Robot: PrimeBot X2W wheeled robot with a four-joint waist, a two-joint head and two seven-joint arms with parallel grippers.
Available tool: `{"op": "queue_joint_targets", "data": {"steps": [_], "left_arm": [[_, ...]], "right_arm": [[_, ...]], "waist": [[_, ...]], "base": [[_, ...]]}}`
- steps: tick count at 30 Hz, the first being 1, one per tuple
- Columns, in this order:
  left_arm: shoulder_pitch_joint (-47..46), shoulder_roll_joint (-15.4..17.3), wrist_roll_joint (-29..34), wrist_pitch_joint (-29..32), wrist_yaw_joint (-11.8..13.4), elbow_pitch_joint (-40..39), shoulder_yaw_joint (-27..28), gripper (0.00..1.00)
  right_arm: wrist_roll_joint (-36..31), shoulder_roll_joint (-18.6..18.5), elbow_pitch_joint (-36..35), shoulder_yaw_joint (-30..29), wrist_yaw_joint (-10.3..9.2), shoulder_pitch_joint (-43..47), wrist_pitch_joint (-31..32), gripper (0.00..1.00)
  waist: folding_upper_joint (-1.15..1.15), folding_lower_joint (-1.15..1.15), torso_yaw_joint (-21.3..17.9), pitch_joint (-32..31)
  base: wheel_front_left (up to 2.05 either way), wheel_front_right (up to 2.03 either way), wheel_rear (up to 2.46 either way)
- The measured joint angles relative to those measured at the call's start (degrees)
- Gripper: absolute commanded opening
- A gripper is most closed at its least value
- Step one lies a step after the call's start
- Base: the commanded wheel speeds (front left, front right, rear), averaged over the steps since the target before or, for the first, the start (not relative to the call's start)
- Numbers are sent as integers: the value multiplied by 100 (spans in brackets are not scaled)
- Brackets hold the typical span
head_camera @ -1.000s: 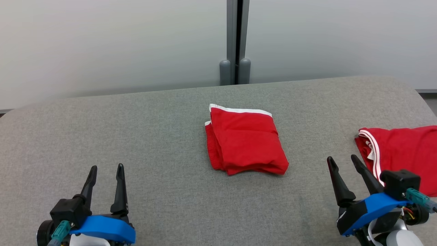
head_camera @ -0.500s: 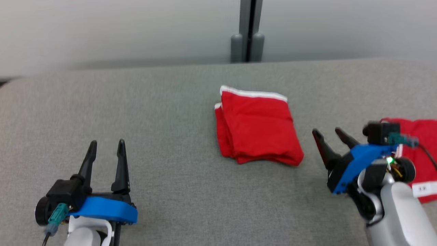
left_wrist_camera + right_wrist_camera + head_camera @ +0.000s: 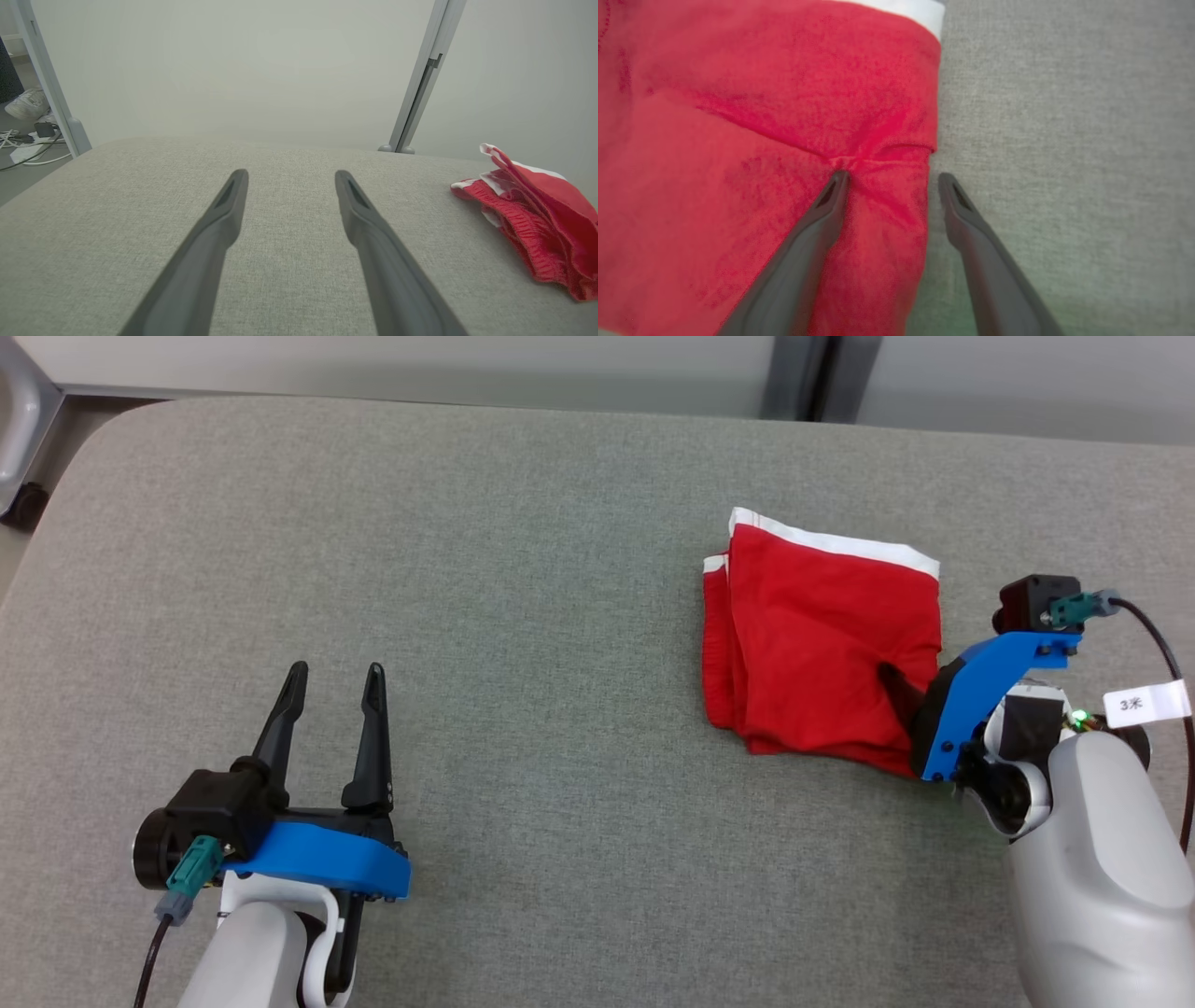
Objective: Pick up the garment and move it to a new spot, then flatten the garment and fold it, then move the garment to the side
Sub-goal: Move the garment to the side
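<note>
We have the garment (image 3: 822,635) folded, red with a white band along its far edge, lying flat on the grey tabletop (image 3: 513,569), right of centre.

Right end effector (image 3: 910,689) is at the garment's near right edge, jaws apart, nothing gripped. In the right wrist view the end effector (image 3: 893,177) straddles the garment (image 3: 761,116) edge. The left-hand finger (image 3: 817,219) sits over the red cloth with its tip at a small pucker, so we read it as touching. The right-hand finger (image 3: 976,233) is over bare tabletop just beside the edge. We can't tell whether that one touches the surface. The gap is moderate, with a strip of cloth edge between the tips.

Left end effector (image 3: 337,670) is at near left, well apart from the garment, released and empty, fingers pointing to the far side. The left wrist view agrees: end effector (image 3: 290,173) spread over bare grey fabric, garment (image 3: 551,219) off to the right, stacked layers and a ribbed hem showing.
</note>
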Motion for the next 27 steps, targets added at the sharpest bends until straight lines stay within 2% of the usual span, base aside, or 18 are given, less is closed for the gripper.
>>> {"op": "queue_joint_targets", "data": {"steps": [3, 4, 5, 9, 13, 14, 19, 24, 27], "left_arm": [[-6, 3, 4, -4, -9, 56, 25, 100], [-7, 4, 11, -9, -9, 65, 45, 100], [-7, 12, 12, -10, -11, 75, 74, 100], [-8, 55, 27, -18, -14, 79, 129, 100], [4, 97, 42, -25, -20, 62, 182, 100], [15, 102, 42, -26, -11, 52, 203, 100], [116, 114, 67, -26, -4, -46, 269, 100], [118, 164, 94, -27, -12, -121, 286, 100], [96, 190, 145, -27, -13, -146, 258, 100]], "right_arm": [[164, -9, 259, 119, 0, -59, -3, 100], [214, -44, 302, 261, -2, -103, -7, 80], [265, -54, 299, 482, -9, -118, -60, 0], [196, -33, 210, 1131, -8, -147, -60, 0], [452, -361, -180, 1862, 0, -241, 175, 0], [555, -544, -352, 2195, -1, -287, 322, 0], [1268, -1484, -1318, 3131, 0, -627, 940, 0], [1630, -2474, -1998, 3708, 1, -877, 1276, 0], [1815, -3009, -2168, 3829, 1, -893, 1363, 0]], "waist": [[0, -1, 36, 69], [0, -1, 12, 79], [0, -1, -26, 87], [0, 0, -243, 85], [0, 0, -567, 49], [0, -1, -673, 39], [0, -2, -1267, 9], [0, -2, -1847, -19], [0, -1, -2104, -38]], "base": [[0, 0, 0], [0, 0, 0], [0, 0, 0], [0, 0, 0], [0, 0, 0], [0, 0, 0], [0, 0, 0], [0, 0, 0], [0, 0, 0]]}}
